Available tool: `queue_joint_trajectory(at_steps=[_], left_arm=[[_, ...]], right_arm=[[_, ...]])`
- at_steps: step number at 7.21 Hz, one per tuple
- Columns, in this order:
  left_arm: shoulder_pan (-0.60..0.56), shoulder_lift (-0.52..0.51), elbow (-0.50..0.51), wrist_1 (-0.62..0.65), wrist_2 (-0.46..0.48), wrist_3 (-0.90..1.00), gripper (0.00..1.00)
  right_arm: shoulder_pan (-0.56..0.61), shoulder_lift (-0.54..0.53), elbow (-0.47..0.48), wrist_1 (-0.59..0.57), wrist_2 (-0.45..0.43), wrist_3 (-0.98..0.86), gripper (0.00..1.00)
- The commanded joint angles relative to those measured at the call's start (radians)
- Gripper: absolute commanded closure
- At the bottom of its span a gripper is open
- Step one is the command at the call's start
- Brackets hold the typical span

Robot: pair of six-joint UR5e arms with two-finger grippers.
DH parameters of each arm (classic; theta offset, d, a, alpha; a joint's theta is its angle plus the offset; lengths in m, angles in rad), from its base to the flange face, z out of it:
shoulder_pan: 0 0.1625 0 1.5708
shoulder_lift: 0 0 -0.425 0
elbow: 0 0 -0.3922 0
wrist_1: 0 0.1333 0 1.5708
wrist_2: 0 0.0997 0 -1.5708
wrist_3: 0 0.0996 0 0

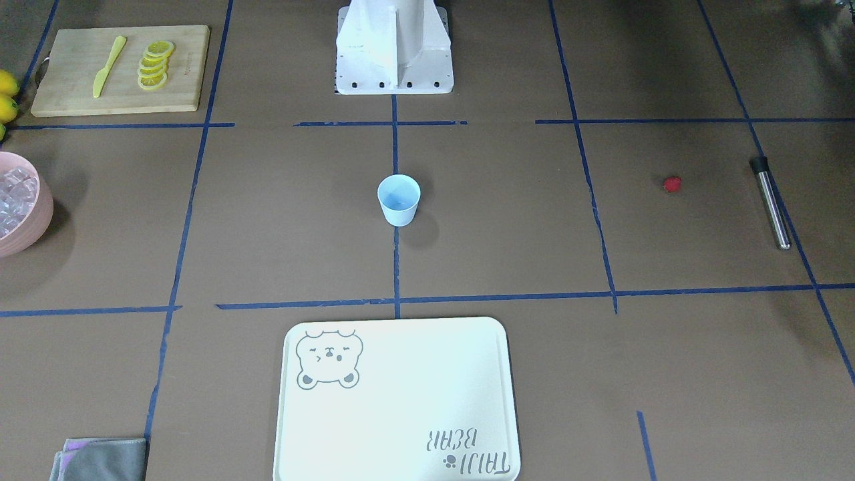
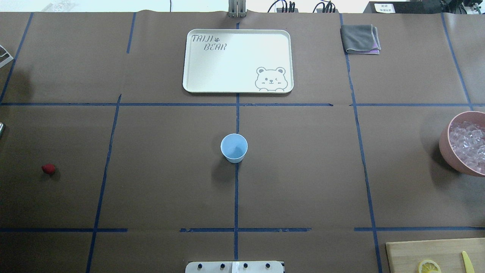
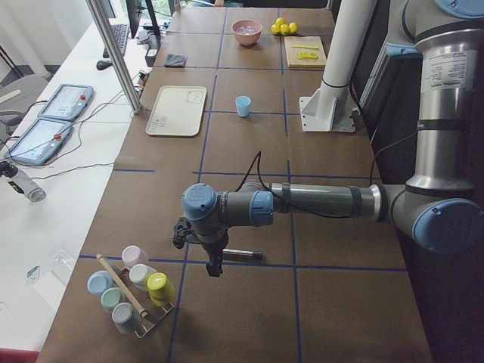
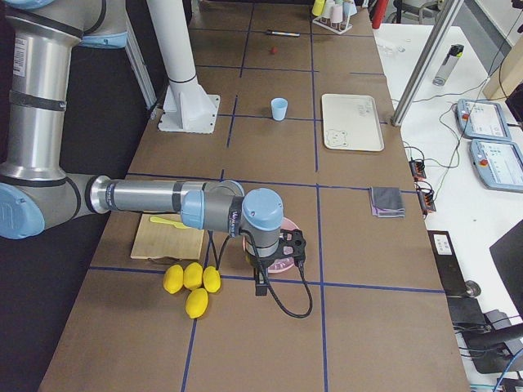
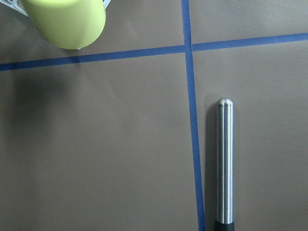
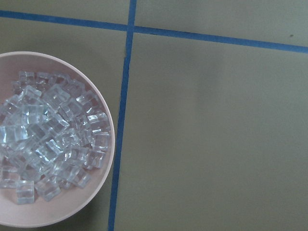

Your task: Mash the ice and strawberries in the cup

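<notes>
The pale-blue cup (image 2: 234,148) stands upright and empty at the table's centre; it also shows in the front view (image 1: 399,199). The red strawberry (image 2: 48,169) lies alone on the robot's left side. The ice cubes (image 6: 48,139) fill a pink bowl (image 2: 445,146) on the robot's right side. My left gripper (image 3: 215,266) points down beside a metal rod with a black end (image 5: 224,163). My right gripper (image 4: 260,286) points down next to the pink bowl. Neither wrist view shows fingers, so I cannot tell whether either gripper is open or shut.
A cream bear tray (image 2: 238,60) lies beyond the cup. A grey cloth (image 2: 360,38) is at the far right. A wooden board (image 1: 120,69) holds lemon slices and a yellow knife. Whole lemons (image 4: 192,282) and a rack of coloured cups (image 3: 132,291) sit at the table's ends.
</notes>
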Motion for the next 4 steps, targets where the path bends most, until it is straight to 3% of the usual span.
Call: queue_joint_trajectory(at_steps=[1,4], left_arm=[[0.000,0.000,0.000,-0.001,0.000,0.000,0.00],[0.012,-0.009,-0.002,0.001,0.008,-0.006,0.00]], right_arm=[[0.000,-0.001,-0.001,0.000,0.000,0.000,0.01],[-0.002,0.002,0.002,0.003,0.003,0.002,0.01]])
